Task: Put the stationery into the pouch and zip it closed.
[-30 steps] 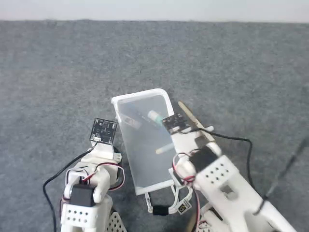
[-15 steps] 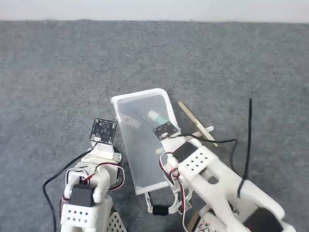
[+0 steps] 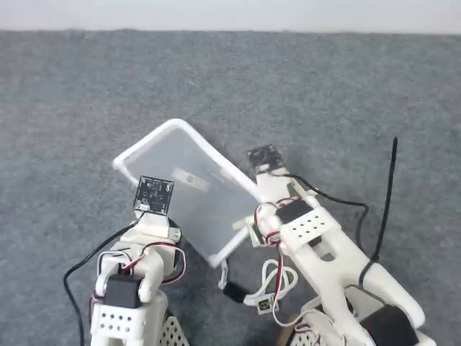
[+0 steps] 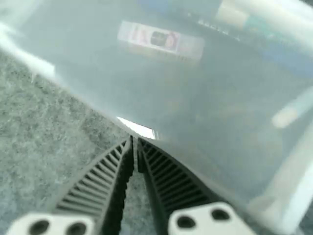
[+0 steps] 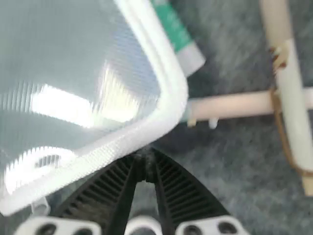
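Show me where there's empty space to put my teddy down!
The grey mat beyond the pouch, up to the far edge, is bare, and so is the stretch left of it. Near the arms it's crowded with pouch and cables.

The left arm (image 3: 126, 288) stands at the table's near left, wrist pitched forward and down; the left gripper (image 4: 133, 143) has its ribbed fingers pressed together on the edge of the pouch (image 4: 195, 98); the right arm (image 3: 324, 245) slants in from the near right; the right gripper (image 5: 145, 159) is likewise pinched on the pouch's rim.
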